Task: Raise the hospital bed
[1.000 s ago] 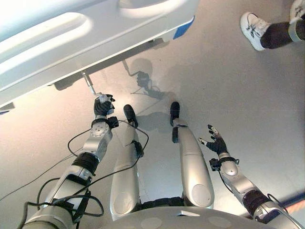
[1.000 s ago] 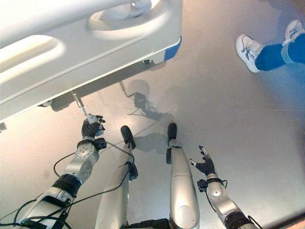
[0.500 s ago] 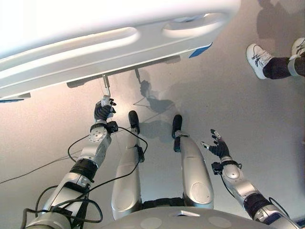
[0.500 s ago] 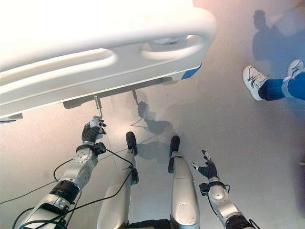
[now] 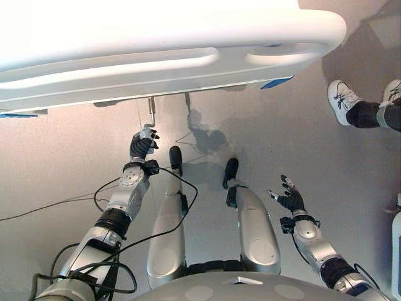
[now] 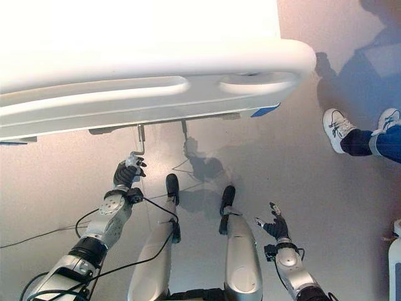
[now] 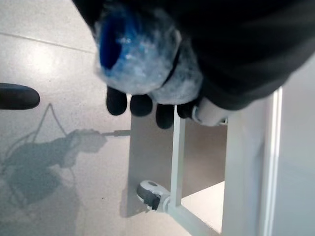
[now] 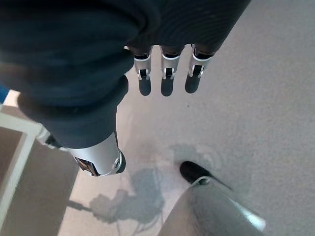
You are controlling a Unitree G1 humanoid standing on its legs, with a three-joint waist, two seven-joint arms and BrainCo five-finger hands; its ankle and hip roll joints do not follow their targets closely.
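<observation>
The white hospital bed's footboard (image 5: 188, 56) spans the top of the eye views. A metal crank (image 5: 151, 113) hangs down from under its edge. My left hand (image 5: 142, 145) reaches up to the crank's lower end and is shut on the crank handle (image 7: 133, 49), a pale grip with a blue end cap; my dark fingertips (image 7: 142, 104) curl round it. My right hand (image 5: 291, 199) hovers low over the floor at the lower right, fingers (image 8: 166, 78) straight and spread, holding nothing.
A person's white shoes (image 5: 343, 100) stand on the grey floor at the right. The bed's frame (image 7: 246, 162) and a small caster (image 7: 150, 194) show under the bed. A white object (image 5: 396, 251) sits at the right edge.
The scene around my body has swung, so the bed now lies more level across the top: the camera moved. My left hand keeps its hold on the crank handle. My right hand stays open.
</observation>
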